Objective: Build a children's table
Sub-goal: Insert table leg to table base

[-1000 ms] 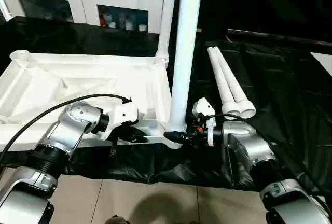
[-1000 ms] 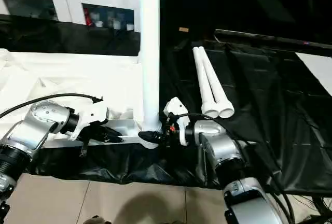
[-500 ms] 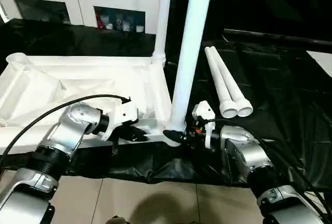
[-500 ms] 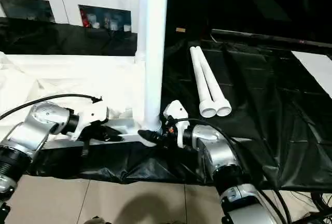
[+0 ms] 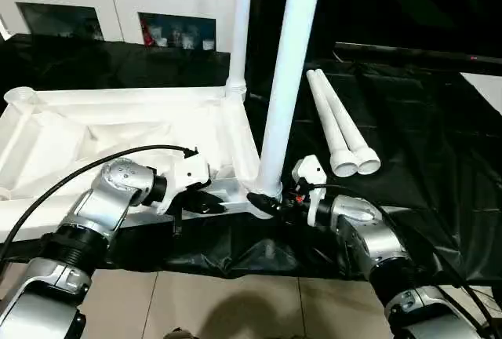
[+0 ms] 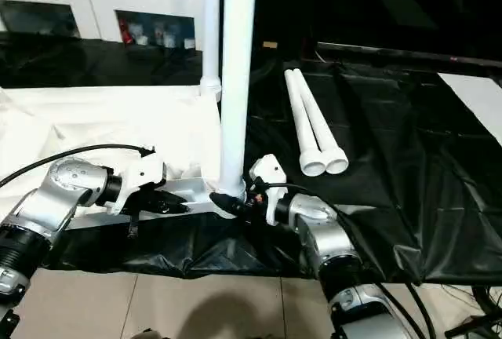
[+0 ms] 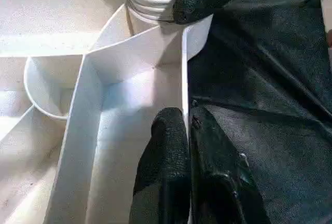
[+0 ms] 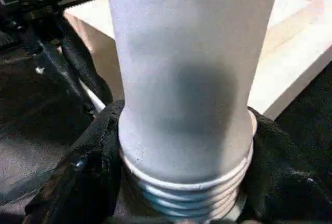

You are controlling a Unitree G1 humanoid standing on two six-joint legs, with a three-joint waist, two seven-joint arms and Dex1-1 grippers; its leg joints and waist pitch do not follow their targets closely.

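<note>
Nearest to the robot, the right gripper [image 5: 271,203] has its two black fingers [image 8: 88,167] set wide around the threaded foot of an upright table leg [image 5: 288,80], which stands at the near right corner socket of the inverted white table top [image 5: 118,131]. Over the last second the right wrist has turned, and the leg, which stood nearly vertical a second ago, now leans a little to the right at its top, while its foot stays at the same corner; I judge that the robot is screwing or seating this second leg, and that the step is not finished, because thread rings are still visible above the socket. Just to the left, the left gripper [image 5: 205,202] is pinched shut on the thin near rim of the top and has not moved, so it steadies the top against the twisting. Farther back, another leg [image 5: 239,29] already stands in the far right corner socket. To the right, two spare legs [image 5: 339,131] lie side by side on the black cover of the work table [image 5: 439,166], untouched, and white cabinets [image 5: 118,9] stand behind.
</note>
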